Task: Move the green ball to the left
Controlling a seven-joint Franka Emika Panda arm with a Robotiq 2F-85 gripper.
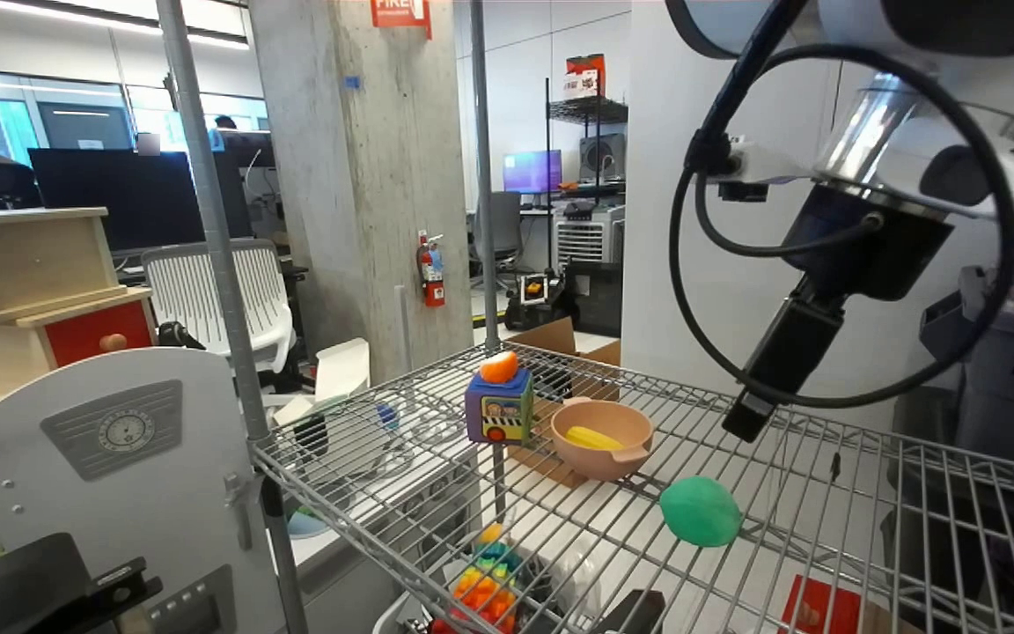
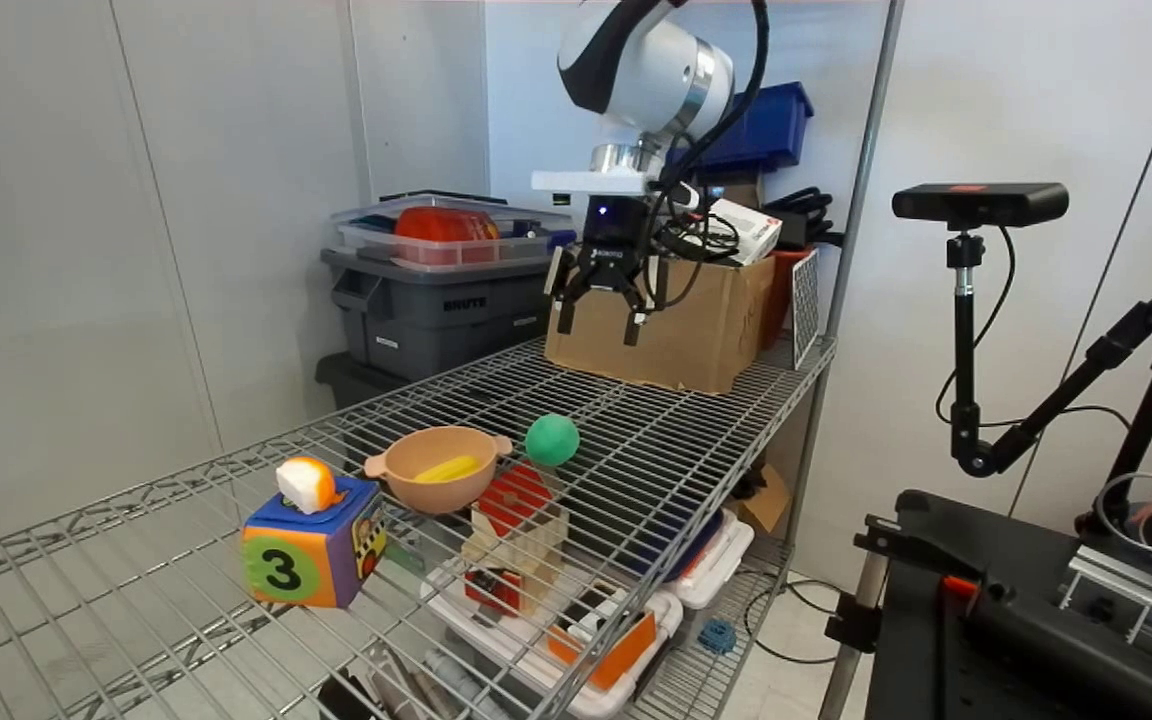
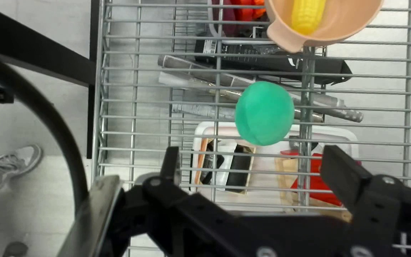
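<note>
Up close in the wrist view, the one gripper hangs above the worktop, its two dark, blocky fingers spread wide apart. The worktop is an open grid of grey metal wire, thin rods laid side by side over thicker crosspieces. On those rods rests the single green ball, plain and smooth, roundish with a faint crease, its outline slightly pointed in an exterior view. It lies near the one bowl, with a gap between them in the wrist view. Smooth, peach-coloured and round-walled, the bowl has two stubby tab handles, and inside it lies one yellow corn piece, its surface dimpled in rows. Past the bowl, on the side away from the ball, stands one cube toy with rounded edges and panels in blue, purple, orange and yellow, a black 3 on one face. One orange-and-white piece sits on its top. Under the rods are several slim rolls, too overlapped to count. Farther back in an exterior view, one brown cardboard box stands on the worktop, and one ridged grey plastic tote beyond the edge carries one see-through bin. Farthest off, in an exterior view, come one rough concrete column and one red fire extinguisher.
</note>
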